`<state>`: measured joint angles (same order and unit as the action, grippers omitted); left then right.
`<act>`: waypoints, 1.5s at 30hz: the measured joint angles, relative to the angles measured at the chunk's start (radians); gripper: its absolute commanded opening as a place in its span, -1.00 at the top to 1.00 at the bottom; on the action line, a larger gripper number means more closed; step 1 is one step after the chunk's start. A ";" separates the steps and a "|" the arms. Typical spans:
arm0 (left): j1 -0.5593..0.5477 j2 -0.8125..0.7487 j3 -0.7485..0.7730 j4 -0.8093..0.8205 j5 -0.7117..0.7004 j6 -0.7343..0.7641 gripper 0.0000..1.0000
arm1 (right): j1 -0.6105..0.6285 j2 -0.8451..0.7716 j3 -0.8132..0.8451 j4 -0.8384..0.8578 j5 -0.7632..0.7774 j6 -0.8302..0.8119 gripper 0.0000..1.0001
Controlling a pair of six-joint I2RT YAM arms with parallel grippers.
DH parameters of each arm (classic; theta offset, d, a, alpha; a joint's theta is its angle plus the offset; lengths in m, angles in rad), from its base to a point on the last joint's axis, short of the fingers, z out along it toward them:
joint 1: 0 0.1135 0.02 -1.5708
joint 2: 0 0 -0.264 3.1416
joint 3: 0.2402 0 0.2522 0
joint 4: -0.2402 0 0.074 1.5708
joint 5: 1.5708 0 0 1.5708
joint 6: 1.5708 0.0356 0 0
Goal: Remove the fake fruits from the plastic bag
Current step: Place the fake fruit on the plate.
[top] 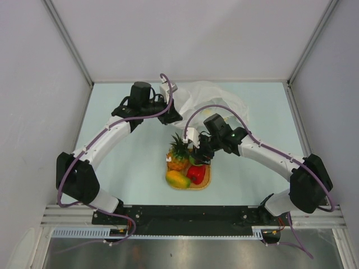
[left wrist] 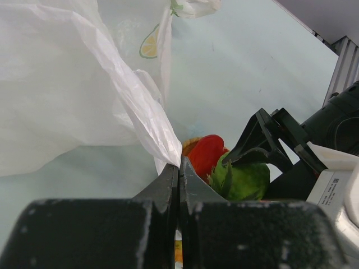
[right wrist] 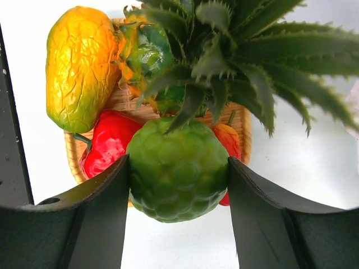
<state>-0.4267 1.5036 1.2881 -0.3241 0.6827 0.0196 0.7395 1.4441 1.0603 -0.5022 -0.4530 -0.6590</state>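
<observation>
Right pincer [right wrist: 178, 182] is clamped on the small green piece [right wrist: 175, 151], one finger on each side, at the edge of the woven mat [right wrist: 128, 102]. Whether the piece touches the mat cannot be told. On the mat lie the mango [right wrist: 81, 64], the red pepper [right wrist: 106, 143] and the pineapple [right wrist: 224, 45], its body mostly in view from above. Far of them, the left pincer [left wrist: 178, 168] is clenched on a fold of the plastic bag [left wrist: 61, 84], which lies crumpled at the far middle of the bench [top: 129, 162], partly covered by both arms. Its inside cannot be made out. From above, the right wrist partly hides the green piece.
</observation>
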 measured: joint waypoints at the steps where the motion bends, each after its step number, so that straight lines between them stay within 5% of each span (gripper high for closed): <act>1: 0.000 0.000 0.000 0.000 0.000 0.000 0.99 | 0.000 0.003 0.000 -0.001 0.000 0.000 0.10; 8: 0.002 0.000 0.000 0.000 0.000 0.000 0.99 | 0.000 0.012 0.000 -0.001 0.000 0.000 -0.43; 21: 0.005 0.000 0.000 0.000 0.001 -0.002 0.99 | -0.006 0.013 0.000 -0.001 -0.010 0.006 -0.79; 22: 0.005 0.000 0.000 0.000 0.001 -0.002 0.99 | -0.007 0.013 0.000 -0.001 -0.013 0.006 -0.99; 37: 0.005 0.000 0.000 0.001 0.001 -0.004 0.99 | -0.033 -0.008 -0.001 -0.003 -0.038 0.030 -1.00; 45: 0.005 0.000 0.000 0.001 0.001 -0.003 0.99 | -0.121 -0.182 -0.002 -0.075 -0.126 0.057 -0.99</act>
<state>-0.4221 1.5036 1.2881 -0.3233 0.6838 0.0162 0.6186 1.2621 1.0588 -0.5770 -0.5793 -0.6022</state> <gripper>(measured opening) 0.008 0.994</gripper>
